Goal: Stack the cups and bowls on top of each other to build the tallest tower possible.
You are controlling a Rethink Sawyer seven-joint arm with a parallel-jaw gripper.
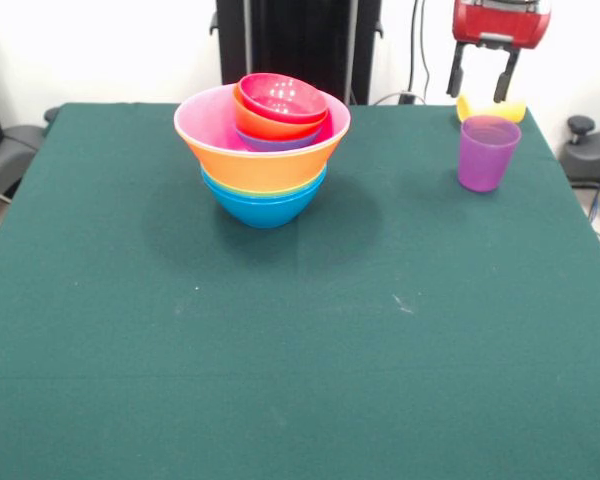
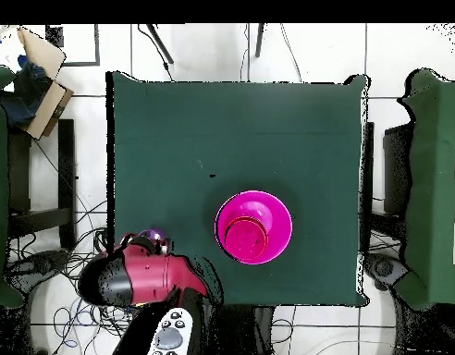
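Front view shows the red and black claw (image 1: 485,82) hanging with fingers apart and empty above the translucent purple plastic tumbler, probably lining up a grasp. The tumbler (image 1: 487,152) stands upright, mouth up, long axis vertical. The nested tower of glossy plastic bowls (image 1: 263,150) sits well apart on the green bench (image 1: 280,350).

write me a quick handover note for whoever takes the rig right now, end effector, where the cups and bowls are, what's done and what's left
End effector: open, empty, hanging above the purple cup near the table's far edge, by the robot.
Tower: nested bowls with blue at the base, a wide orange bowl with pink showing inside its rim, then a purple-looking one, orange-red, and crimson on top. It stands upright on the green table.
Purple cup: upright, alone, just in front of the yellow cup, which it partly hides.
Done: the bowls in view are stacked.
Left: both cups go on the tower.
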